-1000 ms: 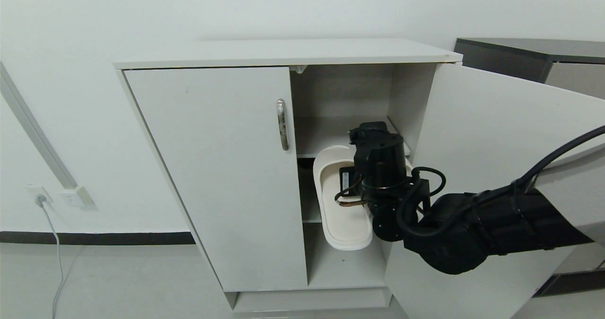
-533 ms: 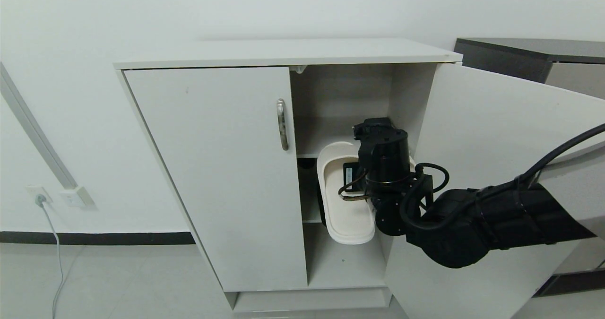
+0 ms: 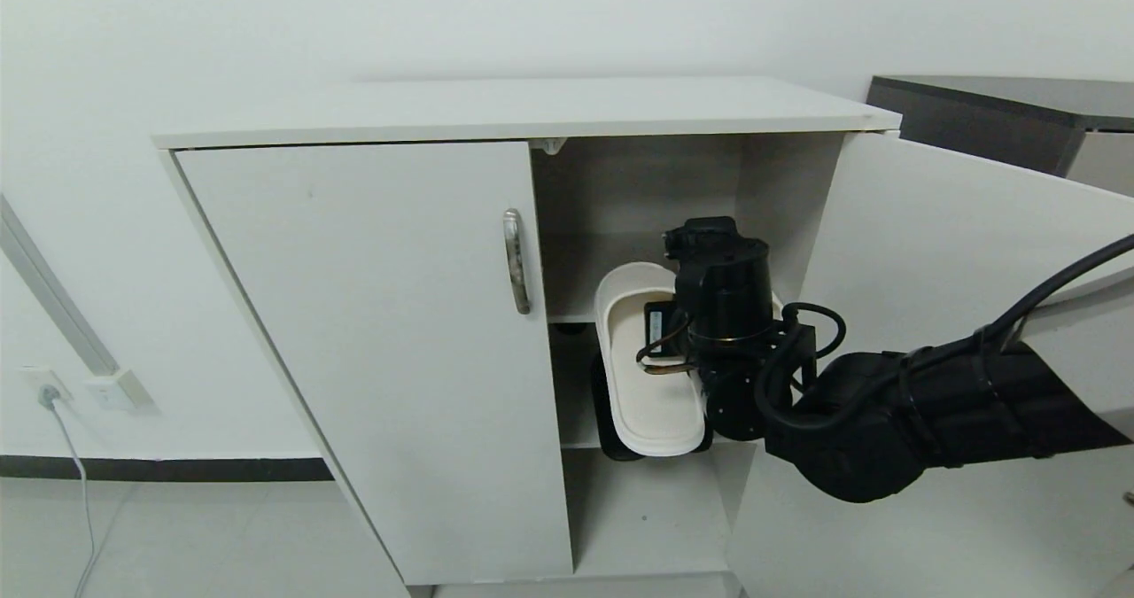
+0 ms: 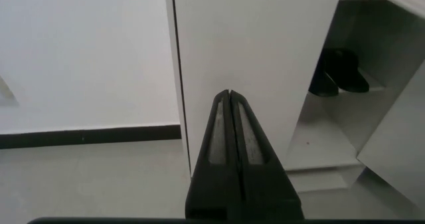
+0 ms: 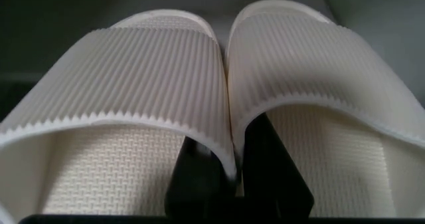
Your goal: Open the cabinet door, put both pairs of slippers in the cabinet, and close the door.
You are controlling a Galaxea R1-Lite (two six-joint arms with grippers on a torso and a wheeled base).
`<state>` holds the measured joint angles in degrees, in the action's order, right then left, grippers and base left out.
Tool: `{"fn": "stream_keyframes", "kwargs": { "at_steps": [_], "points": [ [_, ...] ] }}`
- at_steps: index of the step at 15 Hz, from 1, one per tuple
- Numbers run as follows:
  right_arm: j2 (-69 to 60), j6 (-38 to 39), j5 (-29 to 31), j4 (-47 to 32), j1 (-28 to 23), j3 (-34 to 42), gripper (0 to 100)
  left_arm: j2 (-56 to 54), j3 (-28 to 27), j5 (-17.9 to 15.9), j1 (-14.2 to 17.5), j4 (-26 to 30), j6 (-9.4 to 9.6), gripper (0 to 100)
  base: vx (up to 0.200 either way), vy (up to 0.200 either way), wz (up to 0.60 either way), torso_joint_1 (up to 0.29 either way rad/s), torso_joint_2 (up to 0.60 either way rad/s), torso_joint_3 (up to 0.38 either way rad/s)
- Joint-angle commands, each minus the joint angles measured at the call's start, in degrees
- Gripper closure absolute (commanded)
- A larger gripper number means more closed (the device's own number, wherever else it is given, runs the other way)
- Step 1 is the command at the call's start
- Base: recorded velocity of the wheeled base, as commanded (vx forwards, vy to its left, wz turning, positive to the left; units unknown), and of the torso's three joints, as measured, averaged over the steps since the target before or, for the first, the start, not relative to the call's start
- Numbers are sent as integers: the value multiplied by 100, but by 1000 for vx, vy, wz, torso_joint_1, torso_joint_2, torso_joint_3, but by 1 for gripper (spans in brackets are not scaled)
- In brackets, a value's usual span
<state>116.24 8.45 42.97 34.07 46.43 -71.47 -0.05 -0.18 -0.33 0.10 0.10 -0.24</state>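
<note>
Slippers side by side, inner edges clamped between right fingers, left fingers pressed together

White cabinet: right door swung open, left door shut. 2 white slippers, ribbed straps side by side, tilt toes-inward at the opening. 2 black slippers lie on a lower shelf.

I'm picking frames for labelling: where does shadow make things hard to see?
Head view: black slippers merge with shadow inside the cabinet, behind the white slippers. Left wrist view: evenly lit. Right wrist view: dark beyond the white slippers.
</note>
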Motion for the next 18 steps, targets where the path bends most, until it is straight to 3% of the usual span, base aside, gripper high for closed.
{"fn": "stream_keyframes", "kwargs": {
  "at_steps": [1, 10, 12, 15, 18],
  "points": [
    [-49, -1, 1, -15, 15, 11, 100, 5, 1, -2, -1, -1, -2, 100, 200, 0, 0, -2, 2, 2],
    [-31, -63, -149, -182, 41, 2, 100, 5, 1, -2, -1, -1, -11, 100, 22, 0, 0, 0, 0, 0],
    [4, -1, -263, -683, -64, -394, 100, 5, 1, -2, -1, -1, -11, 100, 0, 0, 0, 0, 0, 0],
    [118, 535, -702, -2098, -187, -1457, 100, 5, 1, -2, -1, -1, -20, 100, 0, 0, 0, 0, 0, 0],
    [400, 711, -799, -2467, -240, -1993, 100, 5, 1, -2, -1, -1, -20, 100, 0, 0, 0, 0, 0, 0]
  ]
}}
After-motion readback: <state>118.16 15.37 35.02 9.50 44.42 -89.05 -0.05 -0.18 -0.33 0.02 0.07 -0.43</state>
